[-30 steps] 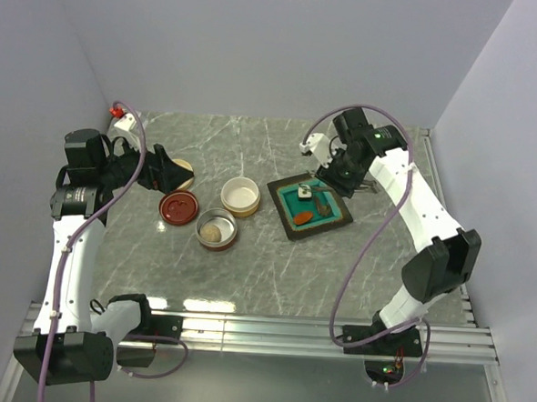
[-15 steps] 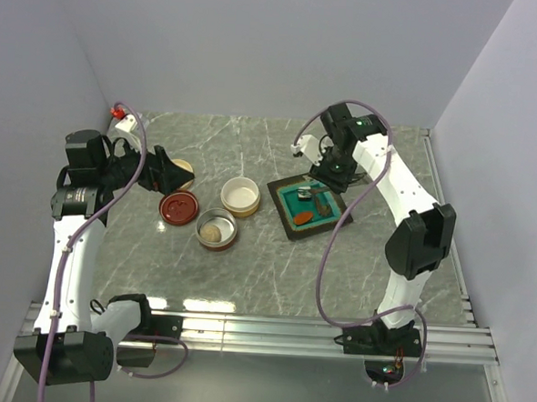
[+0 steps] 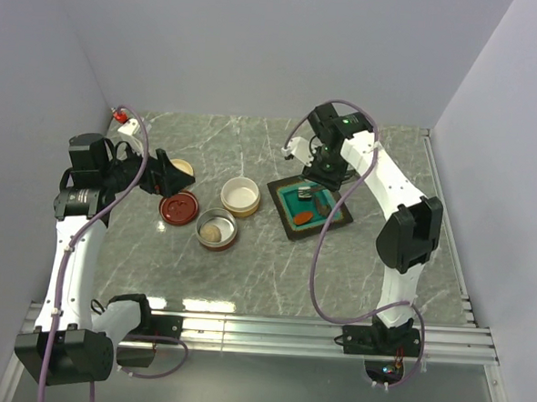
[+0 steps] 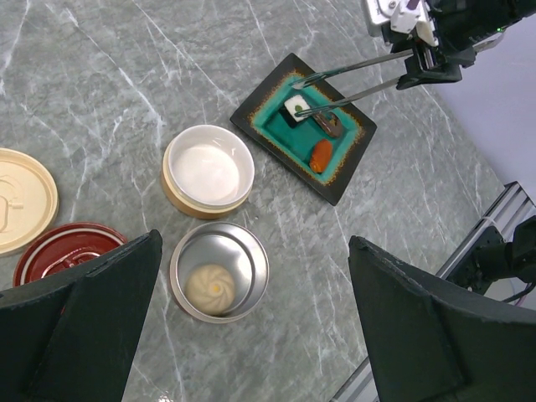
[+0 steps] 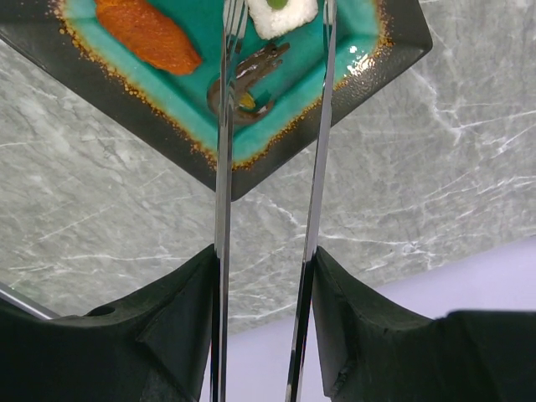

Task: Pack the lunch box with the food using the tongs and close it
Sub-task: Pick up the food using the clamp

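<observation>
The right gripper grips the tongs, which straddle the white cube at the frame's top. A loosening of the grip likely comes next. The left gripper gapes empty.

Your top view hangs high behind the arm bases, looking down and forward over the whole surface, far from the teal tray. Your left wrist view looks down from well to the left of the tray, at middle distance. Your right wrist view sits closest, sighting along the tongs onto one corner of the tray. All three views share the tray.
</observation>
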Controlling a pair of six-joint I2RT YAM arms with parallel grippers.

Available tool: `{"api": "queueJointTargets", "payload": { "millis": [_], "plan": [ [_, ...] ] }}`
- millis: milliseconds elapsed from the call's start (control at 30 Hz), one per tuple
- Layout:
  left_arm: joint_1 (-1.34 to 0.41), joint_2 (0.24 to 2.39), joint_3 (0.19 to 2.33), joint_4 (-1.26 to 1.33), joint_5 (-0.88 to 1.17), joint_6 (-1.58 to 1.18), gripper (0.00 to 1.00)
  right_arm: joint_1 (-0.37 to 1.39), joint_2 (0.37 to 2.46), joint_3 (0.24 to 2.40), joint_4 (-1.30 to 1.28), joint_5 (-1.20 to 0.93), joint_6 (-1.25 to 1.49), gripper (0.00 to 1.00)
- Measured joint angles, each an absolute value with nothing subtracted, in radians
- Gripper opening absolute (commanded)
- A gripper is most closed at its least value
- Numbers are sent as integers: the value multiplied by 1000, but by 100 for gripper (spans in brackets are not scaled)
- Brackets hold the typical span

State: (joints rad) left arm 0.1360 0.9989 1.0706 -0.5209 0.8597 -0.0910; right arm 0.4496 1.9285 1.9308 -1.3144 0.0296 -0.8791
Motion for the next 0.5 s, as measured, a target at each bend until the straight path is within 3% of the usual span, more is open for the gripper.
{"api": "queueJointTargets", "payload": {
  "millis": [500],
  "plan": [
    [136,999,1064,-521,859,-91,99,459,1996,1966,-1325,67,-891,52]
  ]
}}
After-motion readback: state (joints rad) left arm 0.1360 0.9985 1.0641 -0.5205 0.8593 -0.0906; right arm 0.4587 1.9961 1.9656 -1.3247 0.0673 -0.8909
